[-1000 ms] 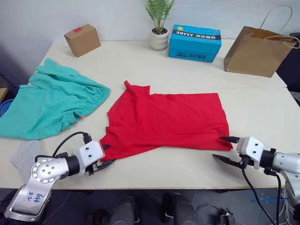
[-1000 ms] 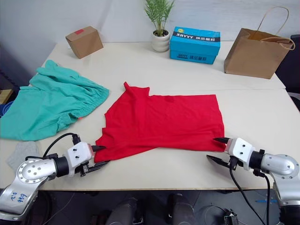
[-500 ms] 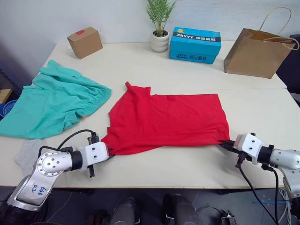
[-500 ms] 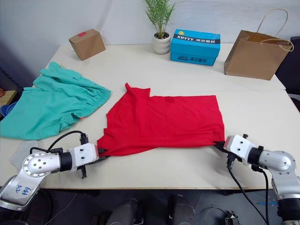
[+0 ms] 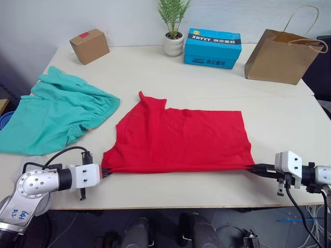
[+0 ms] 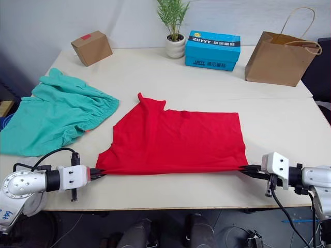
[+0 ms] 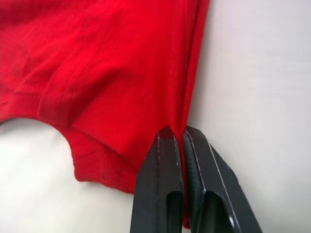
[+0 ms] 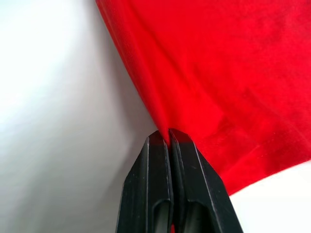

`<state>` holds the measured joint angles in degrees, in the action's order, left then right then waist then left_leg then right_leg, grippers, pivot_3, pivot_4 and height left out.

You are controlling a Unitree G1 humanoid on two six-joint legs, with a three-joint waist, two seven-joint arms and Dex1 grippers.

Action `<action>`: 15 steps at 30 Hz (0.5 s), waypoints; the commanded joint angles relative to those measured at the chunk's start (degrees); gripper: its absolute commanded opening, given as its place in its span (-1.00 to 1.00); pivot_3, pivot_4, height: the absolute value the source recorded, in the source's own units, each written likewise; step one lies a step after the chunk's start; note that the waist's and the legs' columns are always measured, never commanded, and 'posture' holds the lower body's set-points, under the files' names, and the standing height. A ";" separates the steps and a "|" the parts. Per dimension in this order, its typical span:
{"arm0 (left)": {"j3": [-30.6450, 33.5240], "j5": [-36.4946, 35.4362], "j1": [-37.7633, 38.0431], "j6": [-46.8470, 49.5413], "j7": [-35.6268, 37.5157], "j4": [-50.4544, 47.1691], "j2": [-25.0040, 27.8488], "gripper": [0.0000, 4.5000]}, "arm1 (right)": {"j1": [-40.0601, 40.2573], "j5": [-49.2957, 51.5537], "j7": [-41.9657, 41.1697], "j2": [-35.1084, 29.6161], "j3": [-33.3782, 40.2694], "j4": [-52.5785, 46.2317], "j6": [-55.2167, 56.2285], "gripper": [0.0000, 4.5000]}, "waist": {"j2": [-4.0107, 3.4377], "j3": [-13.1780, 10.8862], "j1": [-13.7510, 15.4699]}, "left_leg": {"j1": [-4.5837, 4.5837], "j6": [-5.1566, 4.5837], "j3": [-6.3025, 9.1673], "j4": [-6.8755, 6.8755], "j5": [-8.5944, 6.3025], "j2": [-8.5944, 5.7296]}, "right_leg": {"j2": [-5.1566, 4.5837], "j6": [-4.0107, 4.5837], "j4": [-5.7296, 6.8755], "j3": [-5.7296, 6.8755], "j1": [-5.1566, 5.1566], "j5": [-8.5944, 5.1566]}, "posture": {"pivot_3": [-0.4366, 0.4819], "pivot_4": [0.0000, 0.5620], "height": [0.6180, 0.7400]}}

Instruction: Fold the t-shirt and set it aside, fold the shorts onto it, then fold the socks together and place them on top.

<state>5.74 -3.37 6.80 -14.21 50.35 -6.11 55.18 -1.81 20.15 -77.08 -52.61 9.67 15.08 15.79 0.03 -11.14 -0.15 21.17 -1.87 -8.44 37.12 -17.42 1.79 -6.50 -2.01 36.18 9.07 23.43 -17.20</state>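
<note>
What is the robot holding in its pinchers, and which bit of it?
The t-shirt. The left gripper pinches its near left corner and the right gripper its near right corner, with the near edge pulled straight between them.

My left arm covering most of the socks at lower left, shorts cut off at left edge, paper bag handle clipped at right edge.

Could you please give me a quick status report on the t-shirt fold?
Left gripper and right gripper shut on the t-shirt, near edge taut between them. Only partly folded yet. Shorts lie apart; nothing obstructing.
</note>
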 commanded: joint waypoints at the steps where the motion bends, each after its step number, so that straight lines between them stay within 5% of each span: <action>1: 4.52 0.47 1.94 -2.58 -1.13 0.67 0.61 -0.99 | 4.06 2.05 -1.32 -1.45 3.40 -2.21 -0.33 -1.00 | 0.01 -0.01 0.33 | 0.00 0.00 0.01 -0.01 -0.02 0.00 | 0.00 0.00 -0.04 0.01 -0.01 0.00 | -0.05 -0.47 1.00; 15: 7.07 -3.39 10.97 4.10 -0.19 -9.01 -1.87 -0.99 | 14.66 -2.60 9.50 2.32 3.54 -8.78 5.50 -1.00 | 0.17 0.01 0.28 | 0.04 -0.01 0.02 0.01 -0.09 -0.01 | 0.00 -0.06 -0.15 0.01 -0.05 0.03 | -0.05 -0.47 1.00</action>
<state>10.60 -5.19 16.70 -11.41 49.21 -13.40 52.76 11.99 17.67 -68.66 -50.47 11.58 6.55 22.37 0.20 -11.13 0.13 21.20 -1.88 -8.42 37.13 -17.51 1.78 -6.50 -2.07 36.02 9.07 23.37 -17.17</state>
